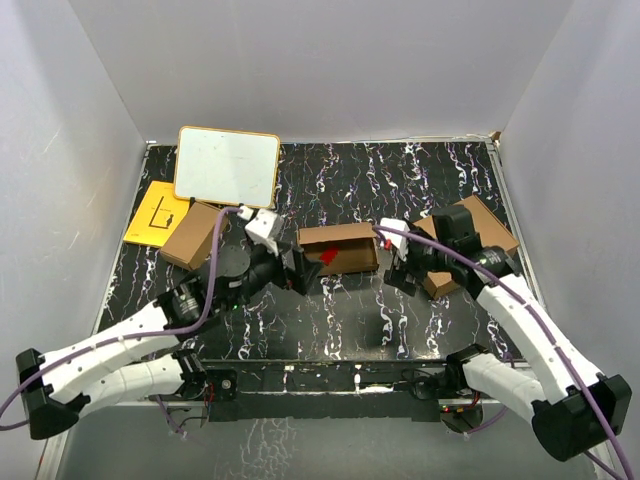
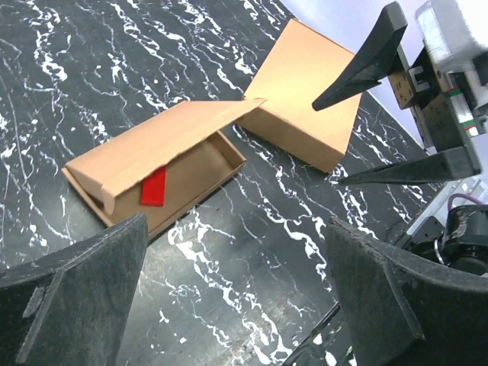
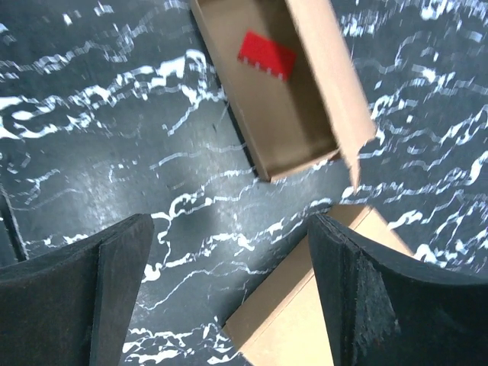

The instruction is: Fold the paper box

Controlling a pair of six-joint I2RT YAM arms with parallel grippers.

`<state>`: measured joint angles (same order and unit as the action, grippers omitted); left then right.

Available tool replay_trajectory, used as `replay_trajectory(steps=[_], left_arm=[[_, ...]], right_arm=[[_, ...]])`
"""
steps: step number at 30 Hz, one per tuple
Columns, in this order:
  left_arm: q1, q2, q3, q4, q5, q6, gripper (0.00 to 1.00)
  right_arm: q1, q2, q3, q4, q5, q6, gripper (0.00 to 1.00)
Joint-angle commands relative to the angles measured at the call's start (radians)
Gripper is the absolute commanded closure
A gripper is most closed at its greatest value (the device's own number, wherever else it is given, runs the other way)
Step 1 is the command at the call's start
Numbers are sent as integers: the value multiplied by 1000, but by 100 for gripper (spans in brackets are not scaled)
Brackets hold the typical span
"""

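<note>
Sitting between two spread, empty claws — left claw (image 2: 236, 267) and right claw (image 3: 229, 255) — one paper box (image 1: 338, 250) holds one red piece (image 1: 327, 256).

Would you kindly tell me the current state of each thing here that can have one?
Paper box: sides folded up, lid ajar, not tucked shut.
Left pincer: open, holding nothing.
Right pincer: open, holding nothing.
Box at far left: closed.

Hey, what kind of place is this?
Probably a robot test booth: white walls enclose a black marbled table, a left arm and right arm are bolted at its near edge, and a paper box lies between them.
</note>
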<state>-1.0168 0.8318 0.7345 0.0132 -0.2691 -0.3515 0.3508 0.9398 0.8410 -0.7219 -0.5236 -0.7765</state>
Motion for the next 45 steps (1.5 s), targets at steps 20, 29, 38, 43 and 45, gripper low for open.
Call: replay_trajectory(steps=[20, 29, 38, 43, 45], left_arm=[[556, 676, 380, -38, 796, -127, 47], [557, 743, 357, -60, 816, -100, 51], [557, 748, 322, -88, 790, -83, 52], [557, 758, 330, -106, 780, -74, 52], [557, 764, 332, -112, 780, -71, 52]], right_arm=[[-112, 715, 567, 41, -301, 336, 74], [-112, 748, 539, 40, -297, 324, 74], [-111, 768, 498, 26, -282, 314, 75], [-110, 771, 484, 18, -275, 309, 75], [-110, 771, 476, 18, -273, 305, 75]])
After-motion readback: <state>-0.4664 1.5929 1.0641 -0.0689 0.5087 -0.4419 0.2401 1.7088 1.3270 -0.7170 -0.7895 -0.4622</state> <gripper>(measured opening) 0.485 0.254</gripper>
